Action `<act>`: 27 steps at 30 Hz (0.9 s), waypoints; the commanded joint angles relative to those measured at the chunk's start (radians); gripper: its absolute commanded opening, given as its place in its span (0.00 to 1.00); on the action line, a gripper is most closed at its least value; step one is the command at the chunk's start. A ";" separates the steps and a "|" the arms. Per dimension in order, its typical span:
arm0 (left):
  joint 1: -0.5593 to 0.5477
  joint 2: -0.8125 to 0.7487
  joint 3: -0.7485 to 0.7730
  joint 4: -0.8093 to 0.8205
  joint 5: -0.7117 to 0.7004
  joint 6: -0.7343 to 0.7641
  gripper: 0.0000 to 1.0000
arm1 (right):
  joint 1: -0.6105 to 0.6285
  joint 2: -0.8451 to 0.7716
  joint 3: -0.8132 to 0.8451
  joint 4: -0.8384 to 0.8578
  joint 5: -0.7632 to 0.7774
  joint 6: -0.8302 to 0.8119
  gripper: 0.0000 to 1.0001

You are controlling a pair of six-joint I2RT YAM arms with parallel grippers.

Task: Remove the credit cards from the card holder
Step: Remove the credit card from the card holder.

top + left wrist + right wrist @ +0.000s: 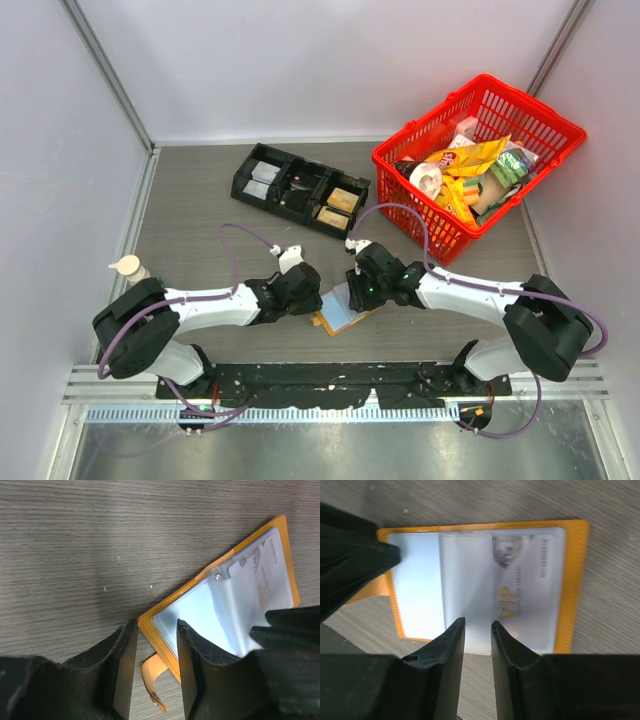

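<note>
Top view, card holder [340, 308]: lies open on the grey wood-grain table [200, 230] near the front edge, between the two grippers. The inside is pale blue and the rim tan-orange.
Top view, left gripper [314, 298]: at the card holder's left edge.
Top view, right gripper [358, 293]: over the card holder's far right part.
Top view, surroundings: a black compartment tray [300, 190] sits farther back. A red shopping basket [420, 215] of snack packets stands at back right, well apart.
Left wrist, card holder [200, 615]: opened flat, with a stitched orange border and pale blue-grey panels. A small metal snap [218, 577] sits near the fold, and an orange tab [152, 685] sticks out of the near edge.
Left wrist, left gripper [156, 625]: fingers apart, straddling the near corner and the tab and clenched on nothing. One finger [197, 670] overlaps the inner panel; whether it presses down cannot be told.
Right wrist, card [527, 585]: silver-grey with gold "VIP" lettering, in the right-hand clear pocket.
Right wrist, clear sleeve [465, 580]: a translucent leaf over the middle.
Right wrist, right gripper [478, 625]: fingers close together with a narrow gap, and the clear sleeve's lower edge lies in that gap. Whether it is pinched cannot be told.
</note>
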 commanded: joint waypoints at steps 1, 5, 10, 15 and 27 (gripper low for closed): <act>-0.002 0.019 -0.007 0.010 -0.012 -0.004 0.41 | 0.035 -0.008 0.038 0.080 -0.126 0.015 0.33; -0.001 -0.016 -0.041 0.039 -0.040 -0.036 0.43 | 0.092 0.014 0.079 0.096 -0.210 0.006 0.33; -0.001 -0.120 -0.095 0.021 -0.121 -0.073 0.53 | 0.164 0.055 0.131 0.064 -0.296 -0.026 0.38; -0.002 -0.281 -0.128 -0.045 -0.215 -0.096 0.65 | 0.169 0.025 0.157 0.004 -0.252 -0.069 0.50; -0.002 -0.329 -0.029 0.014 -0.051 -0.027 0.68 | -0.133 -0.101 0.087 -0.068 -0.126 -0.076 0.51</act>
